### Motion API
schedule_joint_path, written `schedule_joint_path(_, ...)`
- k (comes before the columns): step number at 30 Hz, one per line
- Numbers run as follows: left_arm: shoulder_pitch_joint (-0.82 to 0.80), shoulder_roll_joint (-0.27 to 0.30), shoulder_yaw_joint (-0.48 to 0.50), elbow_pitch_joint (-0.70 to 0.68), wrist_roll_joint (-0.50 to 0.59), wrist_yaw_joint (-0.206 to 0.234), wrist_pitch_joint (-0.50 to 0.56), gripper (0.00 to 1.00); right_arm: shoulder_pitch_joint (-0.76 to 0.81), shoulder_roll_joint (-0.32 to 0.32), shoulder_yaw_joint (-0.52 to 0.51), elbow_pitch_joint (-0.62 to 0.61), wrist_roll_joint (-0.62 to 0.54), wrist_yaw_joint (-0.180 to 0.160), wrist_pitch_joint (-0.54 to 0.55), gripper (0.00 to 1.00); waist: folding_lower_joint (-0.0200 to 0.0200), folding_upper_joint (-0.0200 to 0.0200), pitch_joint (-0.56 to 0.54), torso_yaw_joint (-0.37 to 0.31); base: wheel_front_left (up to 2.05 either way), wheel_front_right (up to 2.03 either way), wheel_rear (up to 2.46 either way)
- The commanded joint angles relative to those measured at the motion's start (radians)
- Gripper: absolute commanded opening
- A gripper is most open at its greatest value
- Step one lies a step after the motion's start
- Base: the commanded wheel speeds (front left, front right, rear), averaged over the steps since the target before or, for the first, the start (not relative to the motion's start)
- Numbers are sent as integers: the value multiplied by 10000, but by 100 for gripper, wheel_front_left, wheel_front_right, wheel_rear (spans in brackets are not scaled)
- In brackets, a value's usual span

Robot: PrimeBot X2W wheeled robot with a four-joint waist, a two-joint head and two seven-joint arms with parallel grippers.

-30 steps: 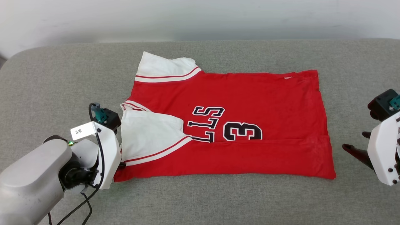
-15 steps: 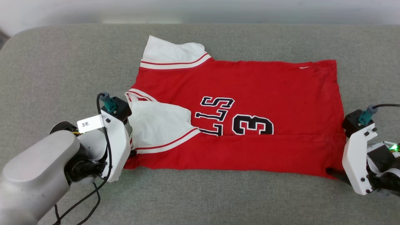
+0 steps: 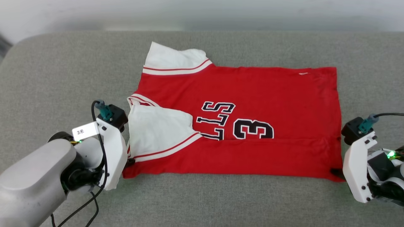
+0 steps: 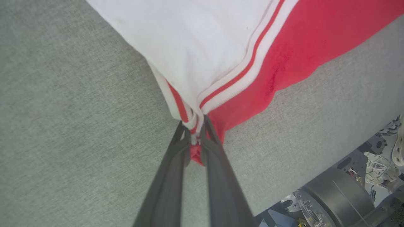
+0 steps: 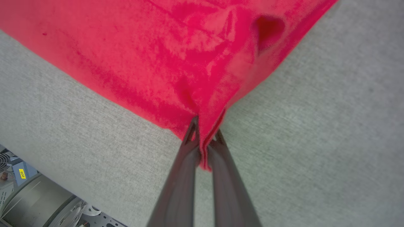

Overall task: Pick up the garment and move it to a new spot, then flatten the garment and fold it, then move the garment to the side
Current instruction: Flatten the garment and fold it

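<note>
Grey fabric surface (image 3: 221, 201) — pale wall (image 3: 202, 12) behind.

garment (image 3: 252, 94): soft matt knit cloth, red body, white sleeve at its 9 o'clock with ribbed striped trim. Lettering looks like smooth print. padded surface (image 3: 63, 78): grey woven cloth, coarse, matt. left claw (image 4: 195, 126) and right claw (image 5: 205, 129): dark, matt, plastic-looking. wrist shell (image 3: 113, 151): smooth white plastic. forearm (image 3: 28, 183): grey, satin sheen. tag (image 3: 83, 131): paper-like.
</note>
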State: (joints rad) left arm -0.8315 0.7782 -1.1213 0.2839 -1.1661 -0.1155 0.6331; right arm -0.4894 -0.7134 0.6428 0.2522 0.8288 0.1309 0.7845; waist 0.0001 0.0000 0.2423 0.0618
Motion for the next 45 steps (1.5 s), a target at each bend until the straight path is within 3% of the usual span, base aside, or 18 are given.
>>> schedule_joint_path(1,205,83,31,-87,-100,-13,-47,0,111,-213,114,-39,117,-5,-178,0,-1,0,-394,-49,0,0,0)
schedule_joint_path(16,1667,1017,-387,-1707,-657,486,201,0,1929,-1659,-326,-1616,984,-5,-960,0,-1,0,-1501,24,0,0,0)
schedule_joint_path(26,2532,1061,-614,-1441,-831,753,-193,0,3552,-1413,-906,-1934,971,-3,-759,0,-1,0,-1343,-70,0,0,0)
schedule_joint_path(31,2569,1014,-633,-1078,-760,668,-303,0,4035,-1061,-1166,-1825,784,-3,-739,0,-1,0,-1223,-59,0,0,0)
schedule_joint_path(32,2551,996,-607,-1050,-760,668,-382,15,4110,-977,-1242,-1834,781,-3,-780,16,-1,0,-1223,-58,0,0,0)
schedule_joint_path(33,2499,983,-557,-1057,-675,640,-503,100,4128,-895,-1343,-1876,732,-3,-858,100,-1,0,-1227,-61,0,0,0)
schedule_joint_path(39,1980,1166,-192,-1304,-534,630,-818,100,3879,-734,-2204,-2316,325,-3,-1605,100,-1,0,-1432,-120,0,0,0)
schedule_joint_path(45,903,1427,519,-1612,49,874,-1409,100,3442,-290,-3216,-3065,-697,-3,-3419,100,-1,0,-1375,-280,0,0,0)
